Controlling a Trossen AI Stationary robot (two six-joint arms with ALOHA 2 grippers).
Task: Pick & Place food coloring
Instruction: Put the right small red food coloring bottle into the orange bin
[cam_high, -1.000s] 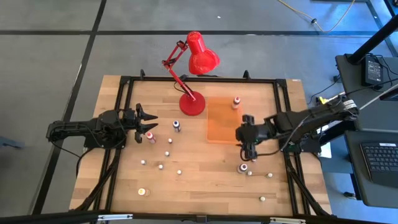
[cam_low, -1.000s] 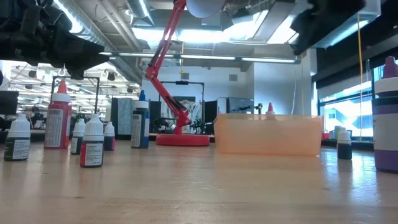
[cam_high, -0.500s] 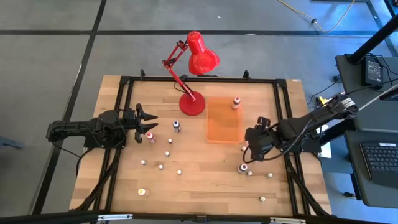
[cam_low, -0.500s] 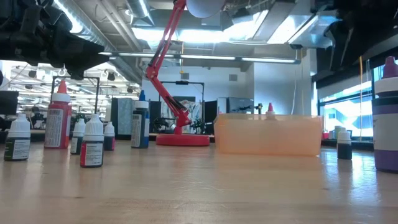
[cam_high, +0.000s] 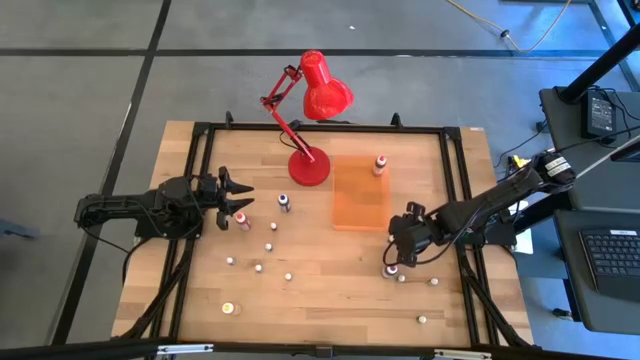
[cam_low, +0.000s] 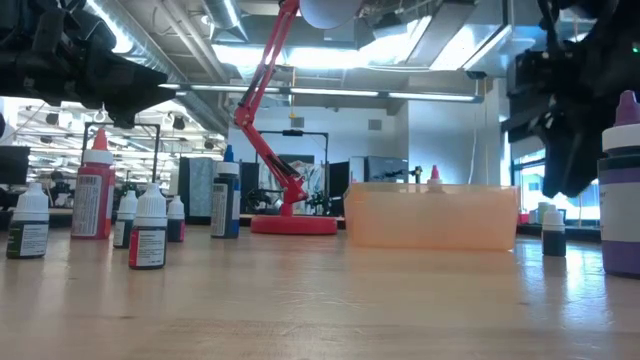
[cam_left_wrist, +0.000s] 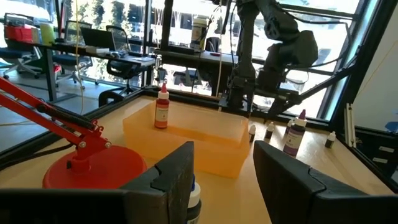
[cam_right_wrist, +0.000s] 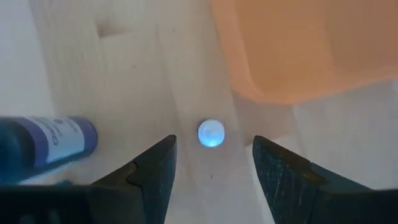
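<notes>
On the wooden table (cam_high: 320, 300), the red desk lamp (cam_high: 312, 100) stands at the far middle beside the flat orange translucent tray (cam_high: 360, 195), which holds one red bottle with a white cap (cam_high: 380, 163) at its far right corner. The other small food coloring bottles (cam_high: 268, 247) are scattered over the near half. The right gripper (cam_high: 393, 258), fingers spread and empty, hangs above a small white-capped bottle (cam_right_wrist: 211, 133) near the tray's near right corner, while the left gripper (cam_high: 240, 197) waits at the left, open and grasping nothing

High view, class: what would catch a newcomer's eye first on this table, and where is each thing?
The red desk lamp stands at the table's far edge, leaning over the flat orange tray beside it, where one red bottle stands in a far corner. The right gripper hangs open over a small white-capped bottle just off the tray's near corner.
</notes>
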